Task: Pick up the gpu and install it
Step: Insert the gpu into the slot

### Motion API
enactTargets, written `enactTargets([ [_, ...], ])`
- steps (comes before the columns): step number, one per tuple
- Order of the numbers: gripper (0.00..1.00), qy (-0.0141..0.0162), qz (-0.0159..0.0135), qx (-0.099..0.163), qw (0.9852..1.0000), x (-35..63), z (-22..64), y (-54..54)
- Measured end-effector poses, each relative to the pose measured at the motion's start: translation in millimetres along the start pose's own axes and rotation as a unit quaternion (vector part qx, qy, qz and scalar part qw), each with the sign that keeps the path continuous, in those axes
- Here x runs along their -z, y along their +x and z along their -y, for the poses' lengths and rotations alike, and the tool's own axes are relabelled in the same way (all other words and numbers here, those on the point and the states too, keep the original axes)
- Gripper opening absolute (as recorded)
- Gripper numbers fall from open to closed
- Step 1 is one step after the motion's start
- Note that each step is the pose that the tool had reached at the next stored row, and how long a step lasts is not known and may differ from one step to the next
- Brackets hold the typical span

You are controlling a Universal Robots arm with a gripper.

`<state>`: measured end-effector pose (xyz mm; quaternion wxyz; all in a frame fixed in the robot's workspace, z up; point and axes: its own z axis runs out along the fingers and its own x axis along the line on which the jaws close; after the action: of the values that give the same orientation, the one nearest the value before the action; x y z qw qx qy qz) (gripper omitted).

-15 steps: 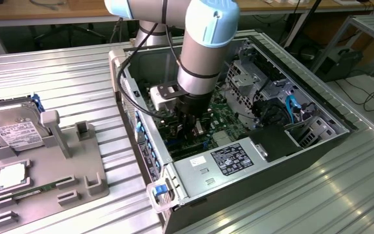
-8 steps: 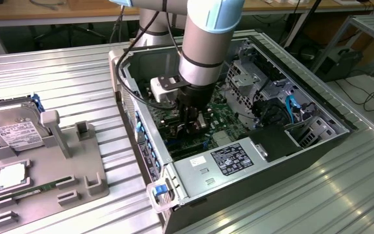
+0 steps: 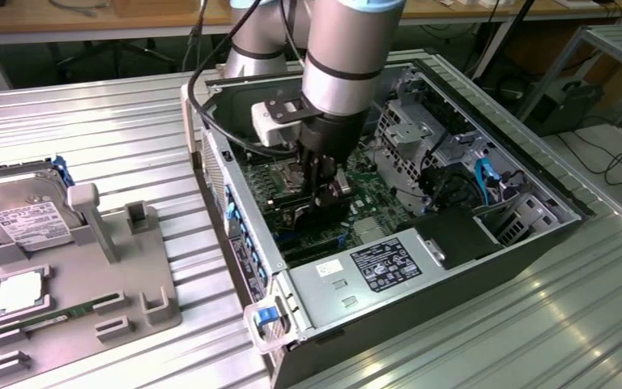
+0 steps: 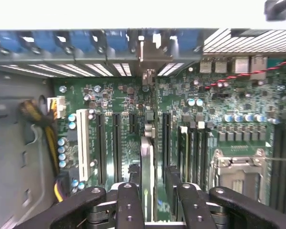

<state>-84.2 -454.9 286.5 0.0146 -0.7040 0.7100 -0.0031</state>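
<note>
Wrist view: one end effector point(image 4: 147, 193) is open around one gpu point(image 4: 146, 162) edge-on over one green motherboard point(image 4: 109, 100).

The gripper point(image 3: 327, 188) is reaching inside the case point(image 3: 484, 267); the tray point(image 3: 127, 284) is lying at the case's exterior-view left, bearing the drive point(image 3: 25, 212).
</note>
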Motion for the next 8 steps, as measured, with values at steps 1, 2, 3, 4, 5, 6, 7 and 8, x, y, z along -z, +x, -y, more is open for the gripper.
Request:
enactTargets([
  [1,0.35,0.0003,0.0000,0.000,1.0000,2.3,0.1,-0.1],
  [2,0.35,0.0003,0.0001,0.000,1.0000,2.3,0.0,-0.1],
  [3,0.35,0.0004,0.0001,0.000,1.0000,2.3,0.1,-0.1],
  [4,0.35,0.0004,0.0001,0.000,1.0000,2.3,0.1,-0.1],
  [5,0.35,0.0004,0.0001,0.000,1.0000,2.3,0.1,-0.1],
  [6,0.34,0.0004,0.0001,0.000,1.0000,2.3,0.1,-0.1],
  [7,0.27,0.0004,0.0001,0.000,1.0000,2.3,0.1,-0.1],
  [8,0.27,0.0004,0.0001,0.000,1.0000,2.3,0.1,-0.1],
])
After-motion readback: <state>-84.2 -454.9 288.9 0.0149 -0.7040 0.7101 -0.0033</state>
